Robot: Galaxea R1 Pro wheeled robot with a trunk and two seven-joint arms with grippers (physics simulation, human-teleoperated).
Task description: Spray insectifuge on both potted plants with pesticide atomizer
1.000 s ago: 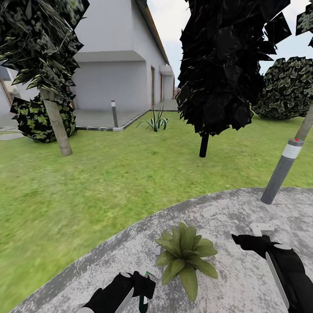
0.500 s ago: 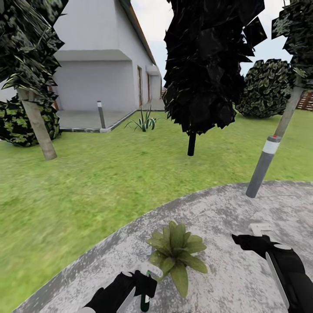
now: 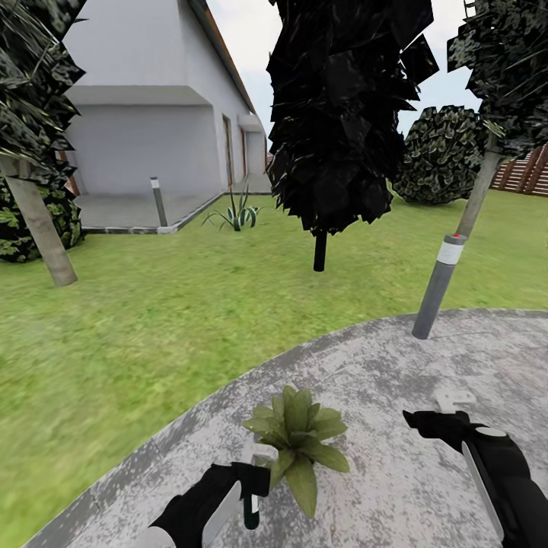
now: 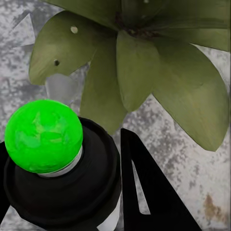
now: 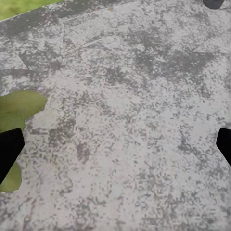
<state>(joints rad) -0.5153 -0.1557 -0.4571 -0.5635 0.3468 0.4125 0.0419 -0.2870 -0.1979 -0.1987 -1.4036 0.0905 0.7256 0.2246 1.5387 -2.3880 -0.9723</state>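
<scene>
My left gripper [image 3: 245, 487] is low in the head view, shut on the pesticide atomizer [image 3: 257, 457]. Its whitish head points at a potted plant [image 3: 297, 435], a rosette of broad green leaves on the grey paving. In the left wrist view the atomizer [image 4: 62, 187] is a dark round body with a bright green dome, flanked by a black finger [image 4: 154, 202]. The plant's leaves [image 4: 144, 72] lie just beyond it. My right gripper [image 3: 435, 423] hovers to the plant's right, open and holding nothing. The right wrist view has its tips far apart over paving, with a leaf [image 5: 19, 108] at the edge.
A grey bollard lamp [image 3: 438, 285] stands at the patio's [image 3: 396, 358] far edge. Beyond it is lawn [image 3: 152, 320] with a dark tree [image 3: 320, 251], a palm trunk [image 3: 38, 236], a striped agave [image 3: 234, 215], a second bollard [image 3: 158, 202], a white house and a brown fence [image 3: 525, 171].
The whole picture has slid leftward, so the camera has turned right. The plant now sits closer to the atomizer's head. Both grippers hold their places in the picture.
</scene>
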